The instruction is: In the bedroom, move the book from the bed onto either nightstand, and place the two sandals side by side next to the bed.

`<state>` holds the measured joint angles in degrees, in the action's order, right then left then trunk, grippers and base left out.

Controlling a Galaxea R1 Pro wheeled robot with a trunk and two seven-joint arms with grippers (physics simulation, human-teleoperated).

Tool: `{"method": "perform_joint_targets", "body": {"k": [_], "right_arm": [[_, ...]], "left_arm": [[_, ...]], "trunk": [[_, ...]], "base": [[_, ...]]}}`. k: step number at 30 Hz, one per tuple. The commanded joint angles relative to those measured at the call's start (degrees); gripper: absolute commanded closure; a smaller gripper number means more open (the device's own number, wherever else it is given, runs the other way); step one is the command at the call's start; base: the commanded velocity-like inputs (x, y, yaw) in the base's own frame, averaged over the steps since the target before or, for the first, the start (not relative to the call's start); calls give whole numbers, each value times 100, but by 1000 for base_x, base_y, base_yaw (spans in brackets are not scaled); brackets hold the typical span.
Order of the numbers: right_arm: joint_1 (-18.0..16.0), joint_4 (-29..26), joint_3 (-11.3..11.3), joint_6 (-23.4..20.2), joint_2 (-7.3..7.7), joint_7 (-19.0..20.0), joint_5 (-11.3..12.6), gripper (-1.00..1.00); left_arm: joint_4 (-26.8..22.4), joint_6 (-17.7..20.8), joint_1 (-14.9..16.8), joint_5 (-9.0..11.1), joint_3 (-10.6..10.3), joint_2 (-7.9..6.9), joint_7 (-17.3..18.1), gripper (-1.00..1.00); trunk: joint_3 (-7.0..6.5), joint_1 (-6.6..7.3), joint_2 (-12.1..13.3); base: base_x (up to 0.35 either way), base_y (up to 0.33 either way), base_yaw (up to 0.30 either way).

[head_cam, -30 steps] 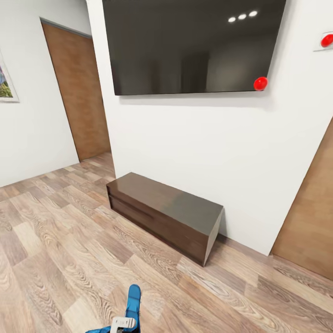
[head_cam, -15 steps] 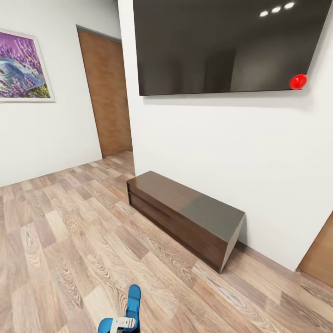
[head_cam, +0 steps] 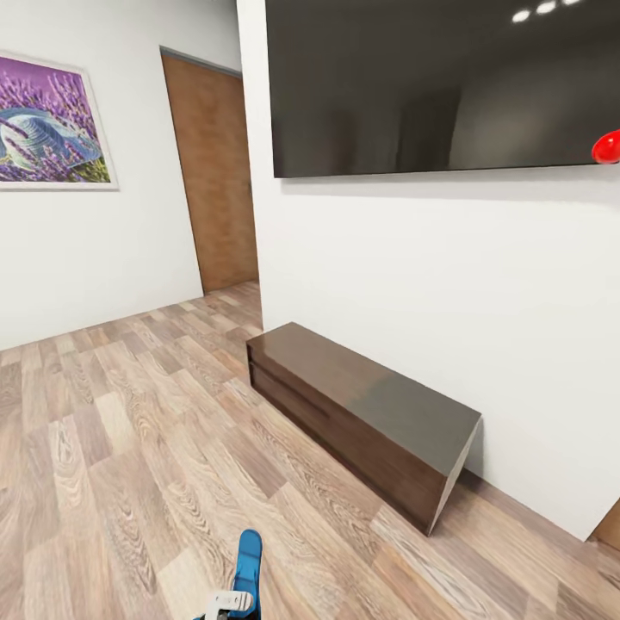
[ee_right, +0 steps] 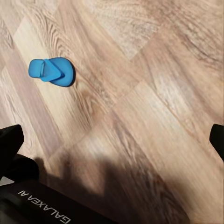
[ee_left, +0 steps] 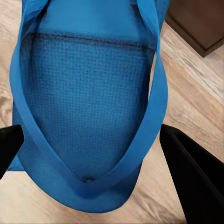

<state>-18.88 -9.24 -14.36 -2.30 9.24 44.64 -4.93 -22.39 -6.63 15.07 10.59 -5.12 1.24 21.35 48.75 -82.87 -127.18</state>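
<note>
While left jaws (ee_left: 93, 140) clamp a woven blue sandal (ee_left: 88, 93), right jaws (ee_right: 112, 140) gape over grainy wood floor (ee_right: 154, 93).

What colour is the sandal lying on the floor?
Bright blue, strap included; the sandal shows best in the right wrist view, against the wood-grain floor.

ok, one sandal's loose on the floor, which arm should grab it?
Right, probably. The left gripper is already shut on one sandal, so it's occupied. The right gripper holds nothing, fingers spread, and its wrist view shows the second sandal lying on the wood floor ahead of it.
</note>
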Motion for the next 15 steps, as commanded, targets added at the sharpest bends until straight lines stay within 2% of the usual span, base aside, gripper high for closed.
{"method": "perform_joint_targets", "body": {"k": [1, 6, 10, 15], "right_arm": [[-2, -7, -50, -24, -2, 33, -52, -100], [-2, -7, -50, -25, -2, 31, -52, -100], [-2, -7, -50, -25, -2, 42, -52, -100], [-2, -7, -50, -25, -2, 49, -45, -100]], "left_arm": [[6, -21, 4, 57, -42, -5, -8, 100], [6, -22, 4, 56, -42, -2, -8, 100], [6, -22, 3, 56, -42, -3, -8, 100], [6, -22, 4, 57, -42, -2, -8, 100]], "trunk": [[6, -2, -2], [6, -2, -2], [6, -2, -2], [6, -2, -2]], "base": [[317, 0, 2], [275, 0, 1], [57, 0, 24], [9, 0, 209]]}}
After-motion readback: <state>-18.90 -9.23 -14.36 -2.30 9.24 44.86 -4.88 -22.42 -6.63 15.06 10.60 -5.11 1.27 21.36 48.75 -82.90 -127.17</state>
